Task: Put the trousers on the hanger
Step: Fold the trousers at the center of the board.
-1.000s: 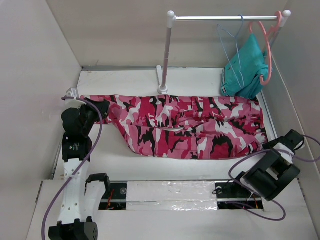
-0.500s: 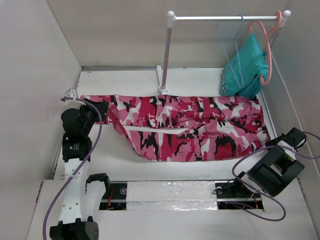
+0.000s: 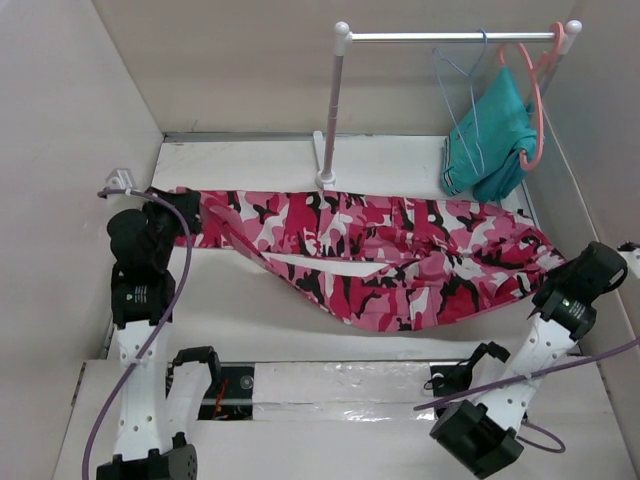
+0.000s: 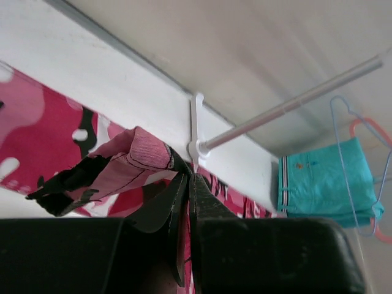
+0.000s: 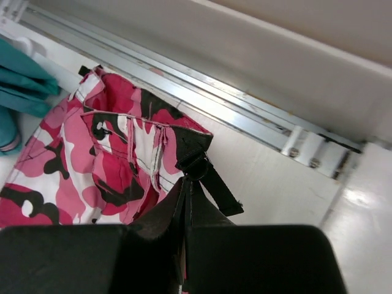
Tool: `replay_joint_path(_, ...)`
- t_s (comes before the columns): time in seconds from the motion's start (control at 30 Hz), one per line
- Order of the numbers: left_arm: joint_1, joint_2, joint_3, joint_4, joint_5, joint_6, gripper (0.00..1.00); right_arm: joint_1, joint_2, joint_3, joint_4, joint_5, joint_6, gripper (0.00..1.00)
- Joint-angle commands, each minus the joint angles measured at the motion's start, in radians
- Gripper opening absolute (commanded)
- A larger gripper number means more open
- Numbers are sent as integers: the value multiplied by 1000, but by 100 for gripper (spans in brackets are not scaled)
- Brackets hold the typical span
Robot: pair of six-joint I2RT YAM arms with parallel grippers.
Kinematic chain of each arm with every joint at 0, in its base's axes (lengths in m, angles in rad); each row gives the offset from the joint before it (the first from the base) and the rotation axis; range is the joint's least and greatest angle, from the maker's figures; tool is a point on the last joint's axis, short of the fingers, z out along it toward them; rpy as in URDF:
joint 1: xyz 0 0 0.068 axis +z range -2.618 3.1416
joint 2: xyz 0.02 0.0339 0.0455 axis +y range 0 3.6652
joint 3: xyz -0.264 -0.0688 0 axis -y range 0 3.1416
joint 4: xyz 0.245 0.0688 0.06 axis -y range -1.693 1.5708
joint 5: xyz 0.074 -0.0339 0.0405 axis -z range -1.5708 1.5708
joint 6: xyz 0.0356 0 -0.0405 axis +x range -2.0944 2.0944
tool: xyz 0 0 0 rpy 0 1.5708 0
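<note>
The pink, red, white and black camouflage trousers (image 3: 380, 250) stretch across the table between my two grippers, sagging in the middle. My left gripper (image 3: 188, 224) is shut on their left end, with bunched fabric (image 4: 131, 160) at its closed tips (image 4: 188, 179). My right gripper (image 3: 558, 276) is shut on their right end, at a black strap (image 5: 205, 168) on the waist beside its tips (image 5: 188, 181). The light-blue wire hanger (image 3: 483, 45) hangs on the rail at the back right, away from both grippers.
A rail (image 3: 440, 37) on a white post (image 3: 332, 110) stands at the back. A salmon-pink hanger (image 3: 536, 100) on it carries a teal garment (image 3: 492, 135), also in the left wrist view (image 4: 324, 184). Walls close in on the left, right and back.
The right arm has swung up and out to the right. The trousers' right end has been pulled right and lifted. The left gripper has shifted slightly left with its end.
</note>
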Motion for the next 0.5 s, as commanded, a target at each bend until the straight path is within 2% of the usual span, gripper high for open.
replay_joint_path(0.0,4,5,114,-28,-127,15,0,90,-12,121,-131,231,-29,0)
replay_joint_path(0.03,4,6,119,-42,-156,20,0,114,-22,141,-153,327,-30,0)
replay_joint_path(0.1,-6,3,111,-54,-264,30,0,174,-42,178,-204,421,-47,0)
replay_joint_path(0.13,-6,5,107,-60,-305,32,0,205,-48,180,-214,528,-52,0)
replay_joint_path(0.17,-6,15,94,-71,-372,29,0,269,-55,174,-213,575,-41,0)
replay_joint_path(0.27,-6,25,47,-82,-485,21,0,309,-45,177,-143,597,-88,0)
replay_joint_path(0.37,-6,26,-19,-53,-580,4,0,309,116,233,-107,530,-78,0)
replay_joint_path(0.47,-6,86,-7,-68,-672,-2,0,309,279,313,-60,453,-53,0)
